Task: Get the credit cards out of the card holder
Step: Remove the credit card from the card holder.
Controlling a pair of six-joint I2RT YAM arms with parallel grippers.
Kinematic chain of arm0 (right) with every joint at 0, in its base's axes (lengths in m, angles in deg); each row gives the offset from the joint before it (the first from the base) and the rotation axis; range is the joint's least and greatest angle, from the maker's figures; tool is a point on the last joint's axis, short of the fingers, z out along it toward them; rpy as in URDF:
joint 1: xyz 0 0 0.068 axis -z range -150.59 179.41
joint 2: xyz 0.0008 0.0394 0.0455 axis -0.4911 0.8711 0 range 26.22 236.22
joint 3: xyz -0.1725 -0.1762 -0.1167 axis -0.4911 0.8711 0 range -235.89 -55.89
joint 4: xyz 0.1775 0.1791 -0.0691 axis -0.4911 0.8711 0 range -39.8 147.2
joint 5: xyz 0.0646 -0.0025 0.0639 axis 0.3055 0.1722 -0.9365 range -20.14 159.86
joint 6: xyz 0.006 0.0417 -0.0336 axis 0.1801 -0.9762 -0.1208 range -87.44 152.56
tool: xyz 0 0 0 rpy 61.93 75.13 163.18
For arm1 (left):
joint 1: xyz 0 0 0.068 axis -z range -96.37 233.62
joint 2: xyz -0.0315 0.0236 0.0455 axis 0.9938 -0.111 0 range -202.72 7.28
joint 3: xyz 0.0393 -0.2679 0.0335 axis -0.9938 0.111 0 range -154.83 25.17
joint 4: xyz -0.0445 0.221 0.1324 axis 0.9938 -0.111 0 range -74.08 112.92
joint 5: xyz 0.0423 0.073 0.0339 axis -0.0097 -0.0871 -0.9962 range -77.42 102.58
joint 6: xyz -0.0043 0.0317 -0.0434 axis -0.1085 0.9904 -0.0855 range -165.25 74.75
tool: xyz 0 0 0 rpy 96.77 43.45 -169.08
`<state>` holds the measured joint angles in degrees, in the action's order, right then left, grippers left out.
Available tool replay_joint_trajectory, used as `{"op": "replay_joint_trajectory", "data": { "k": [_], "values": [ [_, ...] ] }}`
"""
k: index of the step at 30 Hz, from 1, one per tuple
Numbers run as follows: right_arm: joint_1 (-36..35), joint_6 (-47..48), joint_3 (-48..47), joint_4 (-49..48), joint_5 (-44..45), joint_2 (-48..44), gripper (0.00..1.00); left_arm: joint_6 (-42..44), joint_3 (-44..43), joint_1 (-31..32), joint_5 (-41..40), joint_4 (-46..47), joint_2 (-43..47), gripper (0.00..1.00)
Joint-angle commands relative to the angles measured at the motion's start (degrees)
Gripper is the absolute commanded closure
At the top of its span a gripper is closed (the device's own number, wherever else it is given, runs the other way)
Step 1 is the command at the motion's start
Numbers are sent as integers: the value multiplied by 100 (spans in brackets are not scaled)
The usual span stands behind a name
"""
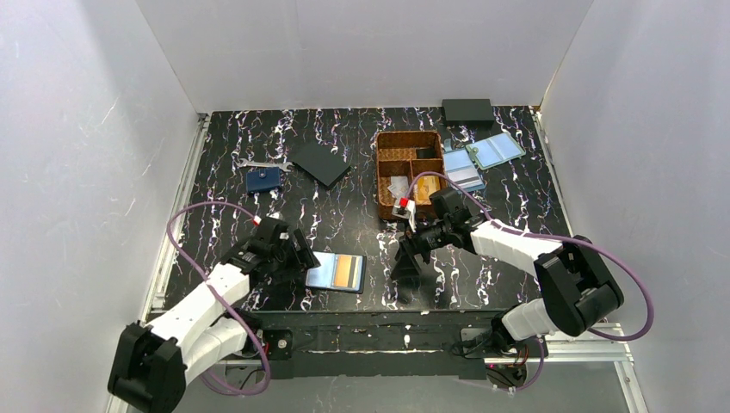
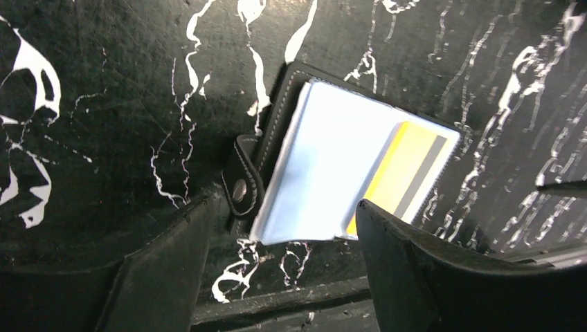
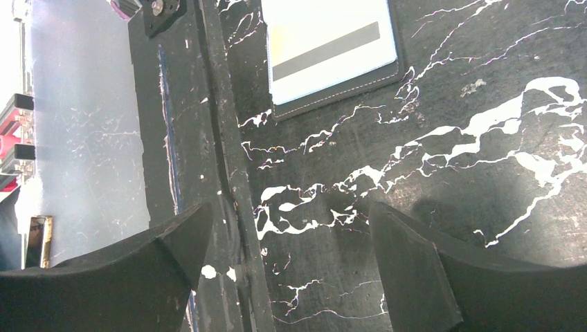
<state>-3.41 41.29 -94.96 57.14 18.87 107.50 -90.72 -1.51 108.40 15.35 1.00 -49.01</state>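
Lying open and flat by the near edge of the tabletop, left of its middle: the card holder (image 1: 334, 272), sleeves up so the cards can be reached from above. Count: one card holder in play. One credit card (image 1: 349, 272) is clearly seen, orange-gold with a grey stripe, in the leaf farther from the left edge. Whether more cards sit behind the pale sleeves can't be told.

Left gripper (image 1: 298, 255) is low at the holder's left-edge end, jaws spread. In its wrist view it straddles the end with the snap tab (image 2: 242, 183), and one finger (image 2: 429, 270) overlaps a corner of the holder. Whether it touches or is just above, can't tell. Probably placed to pin the holder while a card is drawn.

Right gripper (image 1: 406, 258) is over bare table just beside the holder's other end, jaws spread, nothing between them. Probably lining up on the striped card, which is not out yet.

Other items, well apart from the holder:
- Toward the far right corner: two pale blue holders (image 1: 497, 150), one black box (image 1: 467, 110) and one woven basket (image 1: 380, 176).
- Toward the far left: one navy wallet (image 1: 262, 179) and one flat black square (image 1: 319, 162).
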Motion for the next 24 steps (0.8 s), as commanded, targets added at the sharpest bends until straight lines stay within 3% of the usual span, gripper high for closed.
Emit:
{"op": "replay_joint_trajectory", "data": {
  "k": [1, 5, 10, 17, 21, 24],
  "values": [
    [-40, -5, -157, -105, -114, 114, 8, -245, 226, -49, 60, -443, 625, 25],
    [-49, 29, -156, -79, -123, 138, 9, -681, 657, -54, 631, -213, 747, 26],
    [-58, 61, -154, -59, -131, 139, 8, -850, 1016, -60, 625, 182, 702, 28],
    [-57, 83, -163, -34, -155, 121, 9, -876, 1182, -56, 556, 576, 107, 46],
    [-62, 71, -165, -39, -198, 145, 8, -839, 1283, -56, 756, 1002, -178, 72],
    [-67, -51, -144, -128, -267, 184, 8, -814, 1321, -60, 1090, 1474, -453, 85]
  ]
}}
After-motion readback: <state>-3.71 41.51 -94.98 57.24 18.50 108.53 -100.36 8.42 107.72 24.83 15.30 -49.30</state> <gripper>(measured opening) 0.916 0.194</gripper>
